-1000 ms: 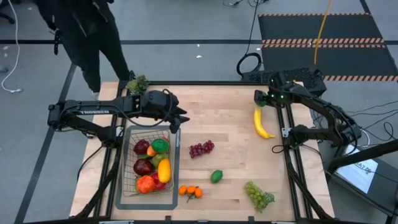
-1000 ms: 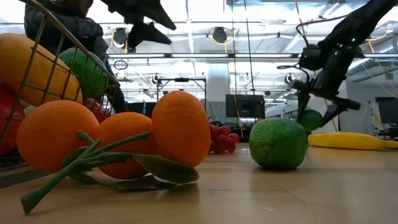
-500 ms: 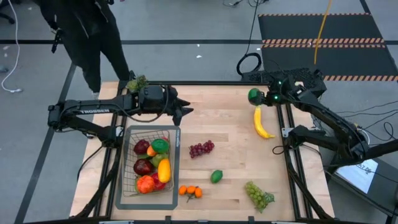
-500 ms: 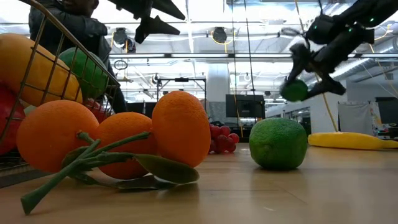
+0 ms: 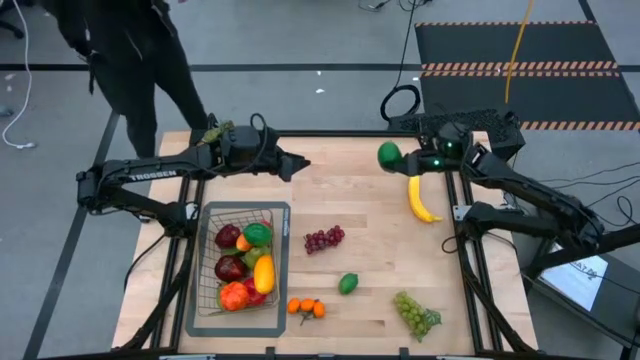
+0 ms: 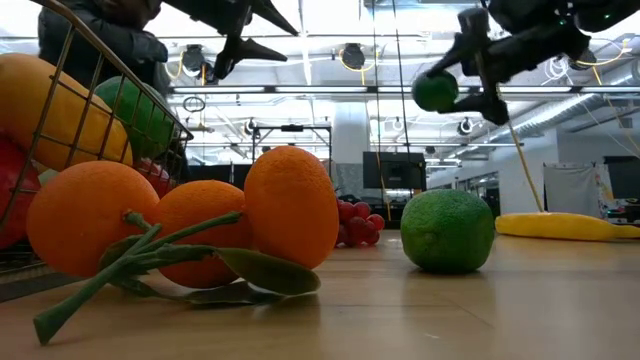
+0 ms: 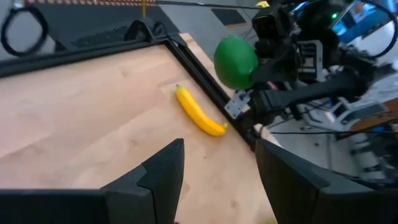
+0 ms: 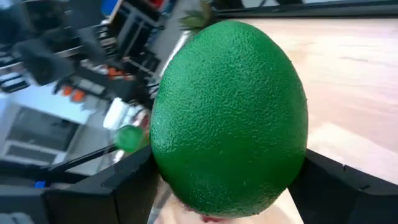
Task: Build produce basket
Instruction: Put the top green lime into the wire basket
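Your right gripper (image 5: pixel 393 156) pinches a lime (image 5: pixel 389 155) above the tabletop's (image 5: pixel 360 200) far edge. Your left gripper (image 5: pixel 296 166), jaws spread and empty, hovers beyond the basket (image 5: pixel 280 268); its arm reads "TROSSEN" (image 5: pixel 158 175).

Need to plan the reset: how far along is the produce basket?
Done: apples, mango and other fruit already fill the basket. In hand: the right gripper holds a lime in the air. Left: banana, purple grapes, second lime, oranges, green grapes.
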